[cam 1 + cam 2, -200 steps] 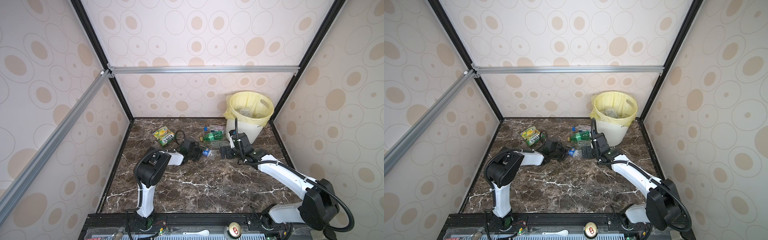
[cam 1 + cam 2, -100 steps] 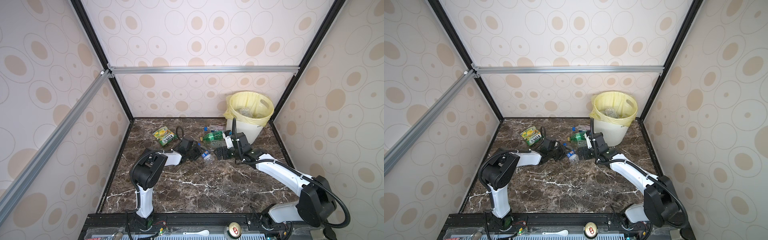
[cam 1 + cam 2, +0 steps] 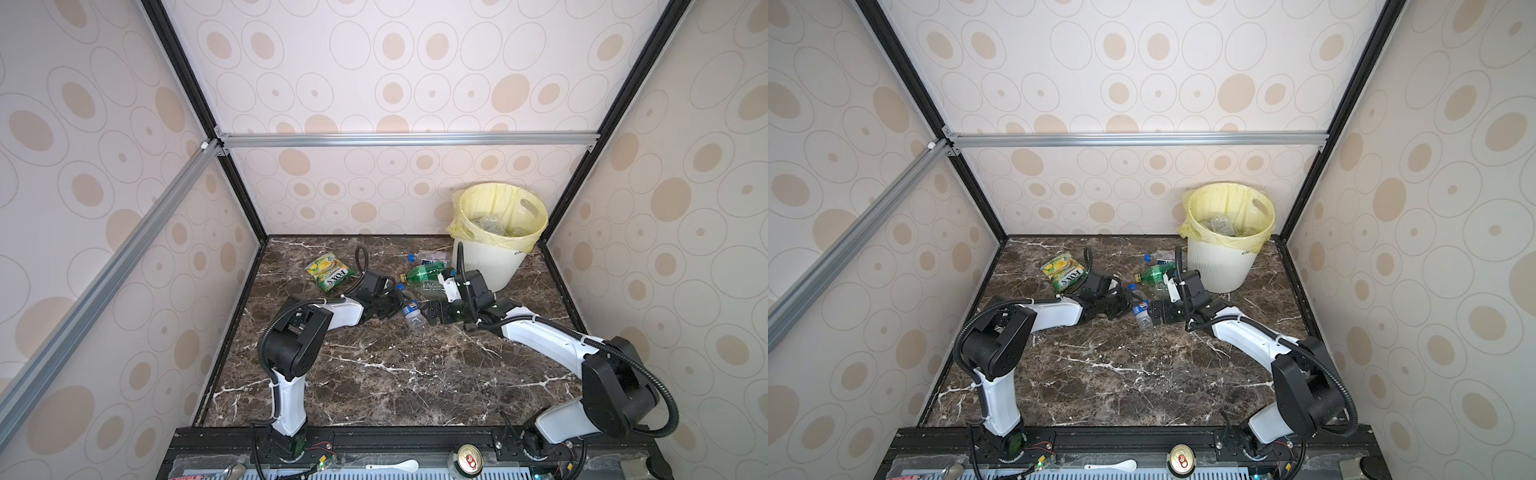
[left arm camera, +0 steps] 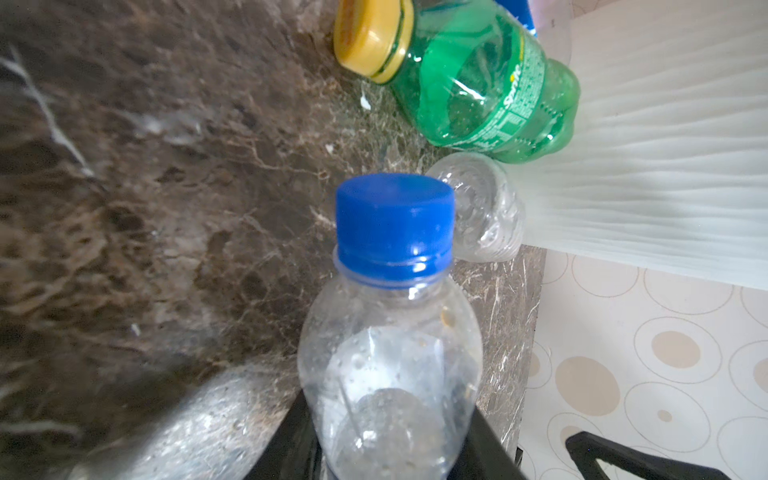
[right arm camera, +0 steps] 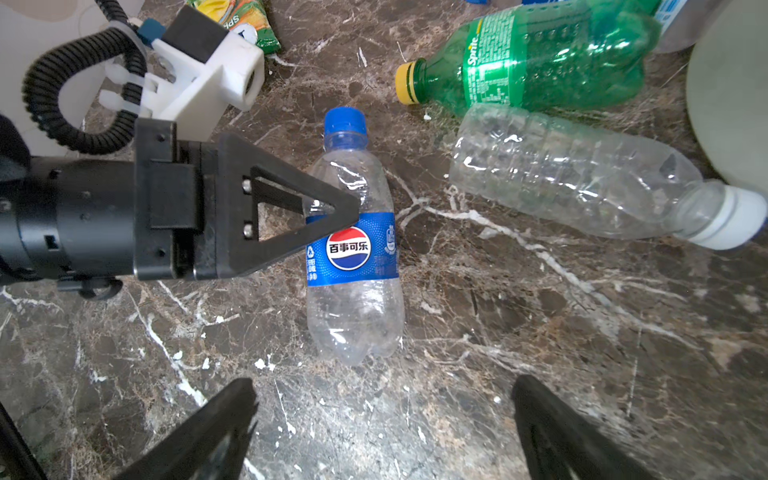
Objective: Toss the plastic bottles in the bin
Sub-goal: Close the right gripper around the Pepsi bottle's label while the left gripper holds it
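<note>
Our left fingers are clamped on a blue-capped bottle near the middle of the table. Our right fingers are apart, holding nothing. Some bottles are in the bin at the far right corner. A green bottle and others wait beside it.

Both top views look down from high front; close wrist cameras share the blue-capped bottle.

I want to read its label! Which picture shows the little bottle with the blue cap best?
The right wrist view: the whole blue-capped bottle shows, label readable. The left wrist view shows only its cap and shoulders; in both top views it is tiny.
</note>
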Robot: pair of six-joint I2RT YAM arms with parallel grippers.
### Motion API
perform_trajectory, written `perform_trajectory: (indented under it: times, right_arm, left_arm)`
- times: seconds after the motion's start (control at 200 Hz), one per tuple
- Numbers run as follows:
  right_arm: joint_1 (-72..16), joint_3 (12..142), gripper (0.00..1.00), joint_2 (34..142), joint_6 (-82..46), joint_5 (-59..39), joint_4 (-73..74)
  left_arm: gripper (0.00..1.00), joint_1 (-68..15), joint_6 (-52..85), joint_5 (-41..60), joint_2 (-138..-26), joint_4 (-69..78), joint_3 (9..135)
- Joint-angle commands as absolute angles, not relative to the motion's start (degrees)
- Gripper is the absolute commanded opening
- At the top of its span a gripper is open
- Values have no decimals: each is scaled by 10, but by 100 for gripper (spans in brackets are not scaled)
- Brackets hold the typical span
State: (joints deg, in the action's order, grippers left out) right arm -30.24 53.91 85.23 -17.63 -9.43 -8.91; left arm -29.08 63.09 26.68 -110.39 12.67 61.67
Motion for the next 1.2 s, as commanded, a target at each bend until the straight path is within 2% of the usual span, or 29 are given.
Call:
perform_trajectory:
  times: [0.0, 1.195]
  right_arm:
    - [-302, 539, 100, 862, -186, -108, -73]
    - [-307, 607, 100, 851, -210, -132, -71]
  left_arm:
    - [43, -286, 632, 290, -1085, 123, 642]
    - [42, -275, 644, 348, -985, 84, 707]
